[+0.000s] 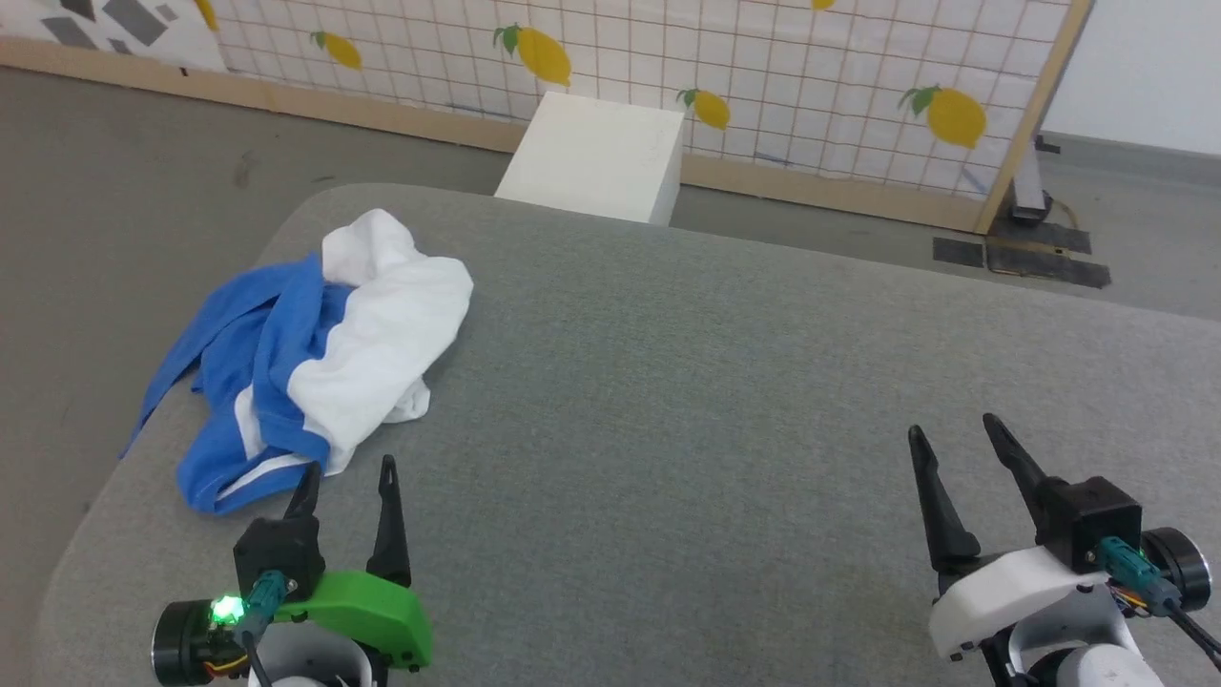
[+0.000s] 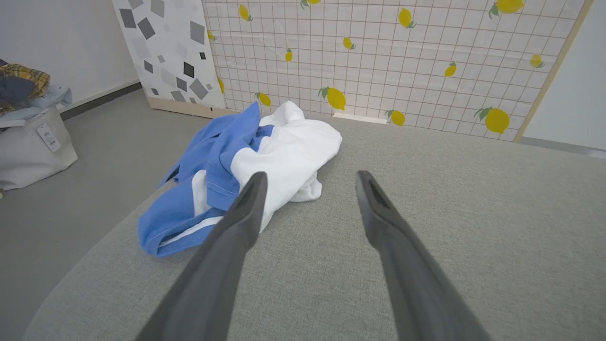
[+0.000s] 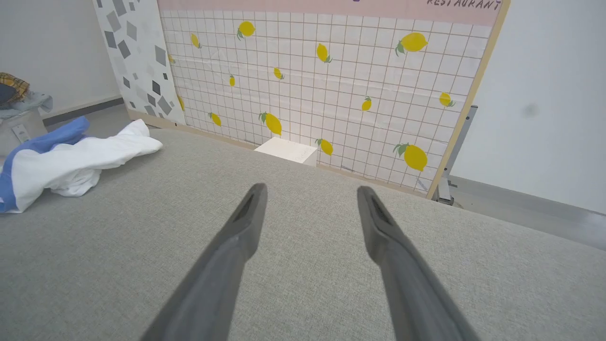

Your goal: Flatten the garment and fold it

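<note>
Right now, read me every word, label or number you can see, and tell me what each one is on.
"RESTAURANT": on the pink band topping the lemon-print panel, right wrist view; the letter tops are cut off by the picture's edge.
Tag on the pale bag, left wrist view: print too small to read.

"Bright enough in here?"

"Plenty. Soft, even light, with no single source I can pick out. The grey table [image 1: 725, 401] carries hardly a shadow, just a thin dark rim under the garment [image 1: 382, 334], whose white half nearly washes out."

"Any glare?"

"Only the green lamp [image 1: 227, 609] by the left gripper [image 1: 348, 466], burnt to a pale spot."

"Sharp?"

"The head view is crisp. In the wrist views the fingers [image 2: 222, 270] blur close to the lens, and the far lemon panel [image 3: 331, 85] has grid lines that fan outward at the edges."
</note>
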{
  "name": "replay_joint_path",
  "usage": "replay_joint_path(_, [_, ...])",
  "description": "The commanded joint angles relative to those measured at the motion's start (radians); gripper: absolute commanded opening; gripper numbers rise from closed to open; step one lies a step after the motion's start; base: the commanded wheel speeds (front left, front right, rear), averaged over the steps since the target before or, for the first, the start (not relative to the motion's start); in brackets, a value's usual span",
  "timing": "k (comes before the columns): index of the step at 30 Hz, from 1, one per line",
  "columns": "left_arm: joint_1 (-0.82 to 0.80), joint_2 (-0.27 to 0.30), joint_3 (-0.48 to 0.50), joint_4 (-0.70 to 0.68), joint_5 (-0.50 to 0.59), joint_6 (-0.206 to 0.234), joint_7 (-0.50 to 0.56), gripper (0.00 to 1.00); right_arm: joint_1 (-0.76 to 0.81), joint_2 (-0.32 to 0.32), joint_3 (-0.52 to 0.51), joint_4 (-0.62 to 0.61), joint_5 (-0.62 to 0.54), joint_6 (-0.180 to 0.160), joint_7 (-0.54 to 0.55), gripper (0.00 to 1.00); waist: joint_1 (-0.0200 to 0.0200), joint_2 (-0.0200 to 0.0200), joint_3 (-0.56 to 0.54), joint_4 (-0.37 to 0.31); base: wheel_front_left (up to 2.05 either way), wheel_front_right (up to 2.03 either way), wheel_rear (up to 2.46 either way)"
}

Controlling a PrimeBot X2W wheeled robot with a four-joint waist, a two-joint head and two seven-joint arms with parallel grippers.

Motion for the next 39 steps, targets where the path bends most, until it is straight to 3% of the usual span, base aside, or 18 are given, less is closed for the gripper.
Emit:
replay_joint_path(1, [-0.018, 0.009, -0.001, 0.007, -0.011, 0.012, -0.010, 1.00, -0.021, 0.001, -0.003, 0.003, 0.005, -0.001, -0.010, 1.00, 0.0000, 0.0000, 0.001, 0.020, 0.00, 0.00, 0.00])
replay_joint_path(39, [-0.031, 0.025, -0.028, 0.065, -0.081, 0.064, -0.090, 1.00, -0.038, 0.001, -0.001, 0.025, 0.009, -0.001, -0.054, 1.00, 0.0000, 0.0000, 0.007, 0.211, 0.00, 0.00, 0.00])
